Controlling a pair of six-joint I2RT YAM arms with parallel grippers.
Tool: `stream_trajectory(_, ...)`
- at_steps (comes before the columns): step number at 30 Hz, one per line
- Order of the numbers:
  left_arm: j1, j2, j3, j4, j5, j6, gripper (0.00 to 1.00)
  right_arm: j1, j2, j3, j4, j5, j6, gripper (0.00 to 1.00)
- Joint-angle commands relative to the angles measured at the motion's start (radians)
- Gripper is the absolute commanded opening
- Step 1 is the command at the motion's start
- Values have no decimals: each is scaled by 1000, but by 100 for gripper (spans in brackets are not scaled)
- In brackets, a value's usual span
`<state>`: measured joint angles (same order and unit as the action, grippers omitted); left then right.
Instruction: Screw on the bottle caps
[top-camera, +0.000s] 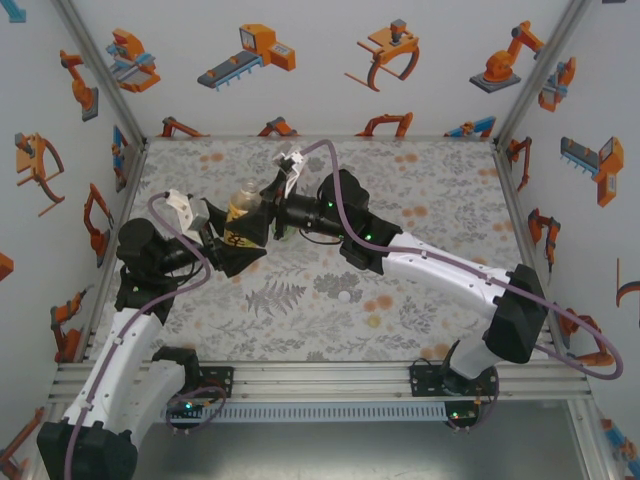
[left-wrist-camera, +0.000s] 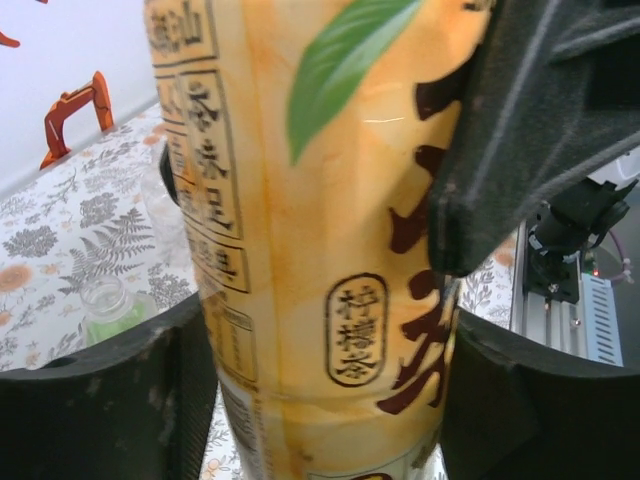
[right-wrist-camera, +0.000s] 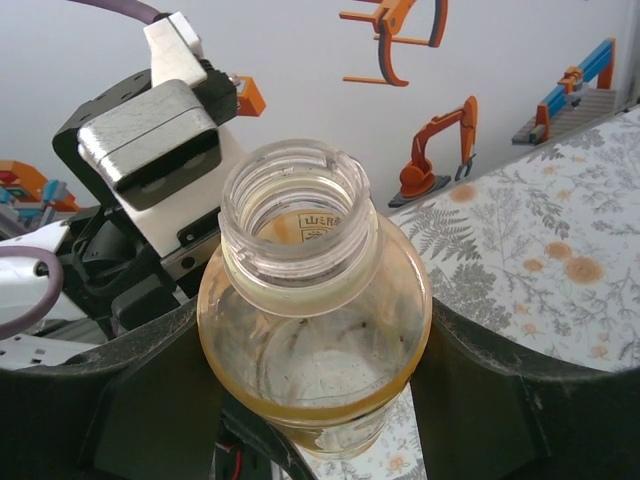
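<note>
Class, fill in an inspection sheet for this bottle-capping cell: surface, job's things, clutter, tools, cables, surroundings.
Surface: floral-patterned table, no spills seen.
Job's things: yellow labelled bottle uncapped, gripped by both tools; white cap lying loose on the table; green-tinted bottle on the table beyond.
Clutter: nothing seen.
Tools: left tool closed on the bottle's labelled body; right tool closed just below its shoulder.
Cables: purple cable running along each arm.
Surroundings: white walls with robot stickers; aluminium frame rail at the near edge.
</note>
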<state>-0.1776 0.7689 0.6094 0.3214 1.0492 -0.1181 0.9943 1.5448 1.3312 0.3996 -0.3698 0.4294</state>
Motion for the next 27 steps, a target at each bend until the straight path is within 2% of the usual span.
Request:
stream_trajectory(1, 0, -3, 28, 8, 8, 20, 60, 10, -12, 16, 31, -17, 1, 33)
stream_trajectory(8, -2, 11, 43, -29, 8, 43, 41, 10, -23, 2, 19, 10, -18, 33)
stream_trajectory(10, -2, 22, 51, -43, 7, 45, 38, 10, -30, -1, 6, 27, -32, 36)
stream_trajectory(11, -2, 24, 55, -48, 8, 46, 36, 10, -37, 0, -13, 40, -45, 41)
stream_trajectory(17, -4, 26, 64, -93, -1, 81, 32, 7, -117, 19, -175, 120, -167, 88)
stream_trajectory(18, -3, 25, 70, -115, -8, 96, 31, 5, -140, 16, -204, 138, -192, 91)
stream_trajectory(22, -3, 20, 88, -176, -27, 133, 22, -12, -242, -15, -311, 238, -266, 93)
stream_trajectory(27, -3, 13, 98, -208, -56, 156, 0, -57, -349, -49, -483, 432, -264, 92)
